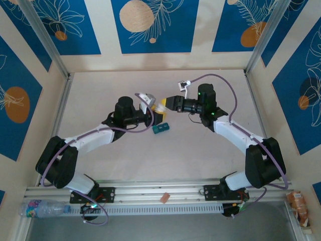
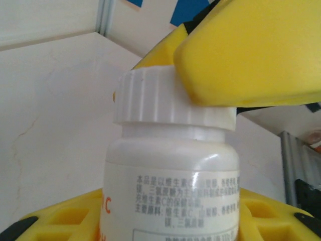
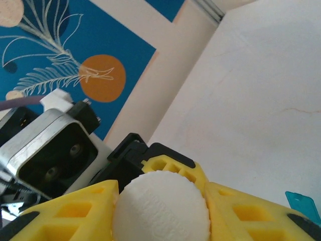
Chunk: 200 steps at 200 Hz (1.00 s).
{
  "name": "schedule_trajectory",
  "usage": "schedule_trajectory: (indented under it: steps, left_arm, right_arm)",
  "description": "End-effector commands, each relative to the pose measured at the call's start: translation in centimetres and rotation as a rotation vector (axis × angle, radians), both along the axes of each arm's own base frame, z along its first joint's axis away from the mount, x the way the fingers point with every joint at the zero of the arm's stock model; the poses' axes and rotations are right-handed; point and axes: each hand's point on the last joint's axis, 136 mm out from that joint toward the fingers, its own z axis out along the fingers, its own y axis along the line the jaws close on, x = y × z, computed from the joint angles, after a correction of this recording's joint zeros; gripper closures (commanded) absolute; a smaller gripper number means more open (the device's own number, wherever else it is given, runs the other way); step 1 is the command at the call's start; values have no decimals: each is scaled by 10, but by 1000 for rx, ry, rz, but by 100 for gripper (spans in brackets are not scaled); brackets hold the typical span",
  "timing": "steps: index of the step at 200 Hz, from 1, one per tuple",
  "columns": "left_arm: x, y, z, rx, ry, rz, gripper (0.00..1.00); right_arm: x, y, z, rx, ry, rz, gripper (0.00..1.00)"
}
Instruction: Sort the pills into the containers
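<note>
A small white bottle (image 2: 170, 181) with printed text and an orange mark is held tipped on its side above the table, my left gripper (image 2: 170, 223) shut on its body. Its ribbed white cap (image 3: 160, 211) sits between the yellow fingers (image 3: 251, 213) of my right gripper (image 3: 160, 218), which is shut on it from the side. From above, the two grippers meet at the bottle (image 1: 161, 106), left gripper (image 1: 155, 112) on one side and right gripper (image 1: 167, 105) on the other. The dark teal containers (image 1: 161, 128) lie on the table just below them. No pills are in view.
A plastic water bottle (image 1: 42, 207) lies on the near rail at the left and a snack packet (image 1: 298, 203) at the right. A small brown piece (image 1: 164, 197) sits on the rail's middle. Patterned walls close in the white table (image 1: 150, 160) on three sides.
</note>
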Motion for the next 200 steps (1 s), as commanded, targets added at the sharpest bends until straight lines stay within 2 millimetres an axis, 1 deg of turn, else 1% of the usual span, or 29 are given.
schedule_trajectory:
  steps: [1, 7, 13, 29, 36, 59, 70, 88, 113, 166, 200]
  left_arm:
    - [15, 10, 22, -72, -27, 31, 100]
    - [16, 10, 20, -63, -22, 36, 100]
    - [17, 11, 18, -49, -22, 44, 100]
    - [21, 14, 10, 0, -17, 68, 100]
    - [23, 16, 6, 25, -16, 80, 100]
    - [27, 22, -3, 95, -22, 121, 100]
    - [29, 25, -6, 120, -29, 134, 100]
    - [31, 27, -11, 155, -40, 147, 100]
    - [28, 23, -15, 197, -53, 136, 100]
    - [24, 13, -20, 222, -54, 111, 100]
    - [22, 7, -21, 227, -52, 99, 100]
  right_arm:
    - [9, -13, -10, -19, 17, -27, 44]
    - [10, -15, -8, -19, 27, -40, 37]
    - [10, -16, -5, -16, 32, -52, 33]
    - [11, -21, 0, -17, 57, -96, 27]
    - [11, -24, 1, -21, 64, -115, 26]
    - [15, -37, -3, -38, 123, -223, 24]
    - [17, -43, -8, -48, 172, -272, 23]
    - [19, -45, -12, -49, 220, -306, 23]
    - [19, -40, -16, -58, 262, -321, 23]
    - [18, -12, -18, -77, 271, -276, 23]
    - [18, 1, -22, -83, 274, -256, 23]
